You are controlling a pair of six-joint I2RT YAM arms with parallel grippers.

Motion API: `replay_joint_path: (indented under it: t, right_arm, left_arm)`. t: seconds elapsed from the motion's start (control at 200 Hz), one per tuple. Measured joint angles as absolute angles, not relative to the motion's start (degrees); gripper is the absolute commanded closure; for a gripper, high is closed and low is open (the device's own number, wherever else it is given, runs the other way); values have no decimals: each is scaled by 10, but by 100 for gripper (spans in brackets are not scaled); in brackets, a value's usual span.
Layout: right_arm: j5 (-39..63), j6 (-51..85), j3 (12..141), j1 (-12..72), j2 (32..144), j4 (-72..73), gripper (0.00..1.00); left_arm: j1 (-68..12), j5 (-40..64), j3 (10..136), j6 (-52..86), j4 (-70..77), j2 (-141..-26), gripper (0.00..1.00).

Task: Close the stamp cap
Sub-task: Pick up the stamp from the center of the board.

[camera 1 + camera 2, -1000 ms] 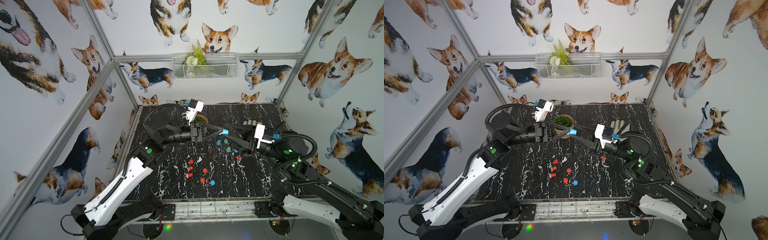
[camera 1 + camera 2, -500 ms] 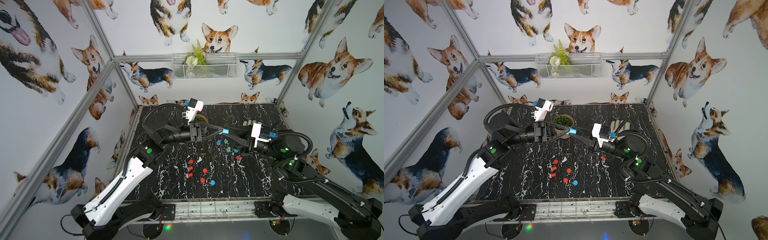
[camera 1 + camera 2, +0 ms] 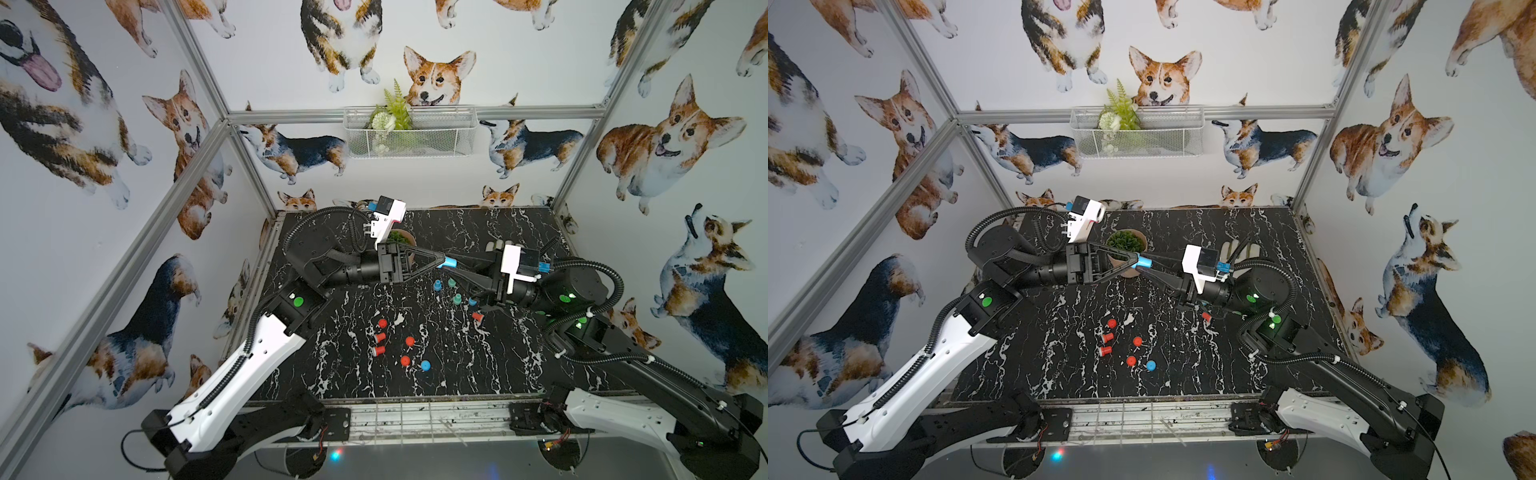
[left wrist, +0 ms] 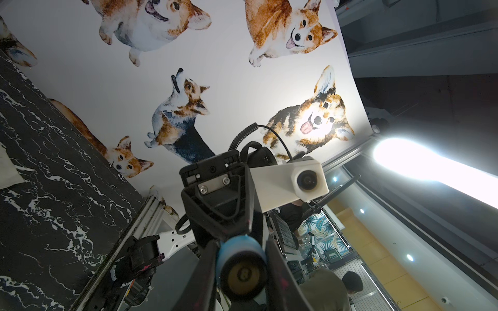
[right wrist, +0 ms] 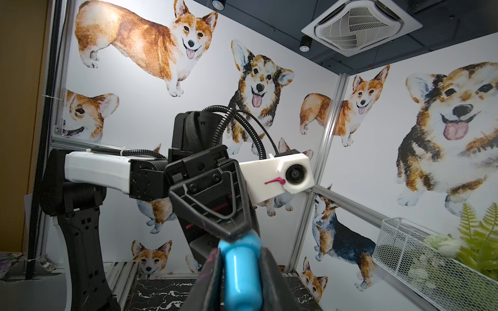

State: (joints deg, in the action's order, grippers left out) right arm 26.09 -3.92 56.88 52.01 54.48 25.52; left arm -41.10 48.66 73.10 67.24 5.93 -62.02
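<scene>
A blue stamp (image 3: 449, 262) hangs in the air above the middle of the table, held between both grippers. My left gripper (image 3: 443, 262) is shut on one end of it. In the left wrist view that end shows a round yellowish face in a dark ring (image 4: 242, 272). My right gripper (image 3: 456, 267) comes from the opposite side. Its fingers (image 5: 213, 269) press on both sides of the smooth blue barrel (image 5: 239, 269). Both top views show the two gripper tips meeting at the stamp (image 3: 1144, 262). Where the cap joins the body is hidden by the fingers.
Several red stamps (image 3: 380, 336) and a loose blue one (image 3: 425, 365) lie on the black marble table (image 3: 498, 365). Teal and blue stamps (image 3: 453, 291) lie under the right gripper. A potted plant (image 3: 1125, 241) and a white glove (image 3: 1241, 249) sit at the back.
The right gripper's jaws have drawn in around the blue stamp. Both arms have stayed almost where they were.
</scene>
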Motion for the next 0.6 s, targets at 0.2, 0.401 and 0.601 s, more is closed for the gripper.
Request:
replay_joint_path:
  t: [0.2,0.401,0.601]
  right_arm:
    - [262,-31,570,520,547,259,83]
    - [261,-28,570,520,547,263,93]
    - [230,-17,570,521,540,227,99]
  left_arm:
    - [-410,487,728,674,65,-618,84]
    - [-410,485,729,667,63,-616,79]
    - [-391,461,744,616,-22,-607,54]
